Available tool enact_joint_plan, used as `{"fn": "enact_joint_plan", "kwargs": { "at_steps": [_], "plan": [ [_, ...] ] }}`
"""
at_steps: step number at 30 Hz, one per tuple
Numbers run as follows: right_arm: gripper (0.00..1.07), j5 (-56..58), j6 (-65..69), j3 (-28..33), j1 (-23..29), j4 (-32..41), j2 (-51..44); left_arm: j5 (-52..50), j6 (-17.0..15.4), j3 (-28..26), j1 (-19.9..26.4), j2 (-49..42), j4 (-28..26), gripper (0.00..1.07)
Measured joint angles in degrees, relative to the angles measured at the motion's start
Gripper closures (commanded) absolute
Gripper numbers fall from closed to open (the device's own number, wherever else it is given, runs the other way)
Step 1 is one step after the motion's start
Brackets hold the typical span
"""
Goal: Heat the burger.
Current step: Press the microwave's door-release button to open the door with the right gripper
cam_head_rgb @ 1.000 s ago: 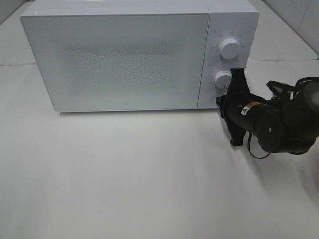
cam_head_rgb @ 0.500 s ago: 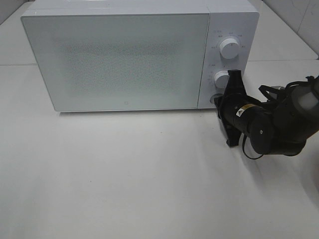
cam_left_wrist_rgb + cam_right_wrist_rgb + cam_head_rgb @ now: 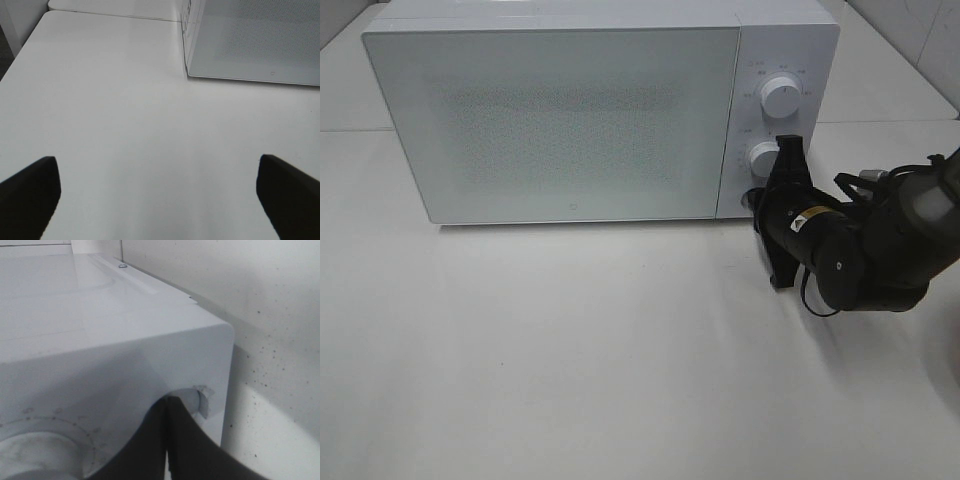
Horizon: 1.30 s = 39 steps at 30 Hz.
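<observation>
The burger is out of view. The white microwave stands at the back of the table with its frosted door shut. My right gripper is shut, and its tips are at the round button at the bottom of the control panel, under the lower dial. Up close, the two dark fingers are pressed together against the panel's lower corner. My left gripper is open over bare table, with nothing between its fingers and the microwave's corner ahead of it. It does not show in the high view.
An upper dial sits above the lower one on the panel. The white table stretches out in front of the microwave. A tiled wall rises at the back right, and the right arm's black body stands beside the microwave's right end.
The right arm has shifted a little left, bringing its shut tips in against the bottom of the control panel. The microwave door has stayed shut.
</observation>
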Motion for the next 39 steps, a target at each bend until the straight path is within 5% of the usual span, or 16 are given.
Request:
{"fn": "enact_joint_plan", "kwargs": {
  "at_steps": [25,39],
  "plan": [
    [1.07,7.5,-2.6,-2.5,0.4,3.5,-1.5,0.0,0.0,0.0,0.0,0.0,0.0,0.06],
    [1.07,9.7,1.9,2.5,-0.8,-8.3,-7.2,0.0,0.0,0.0,0.0,0.0,0.0,0.06]
  ]
}}
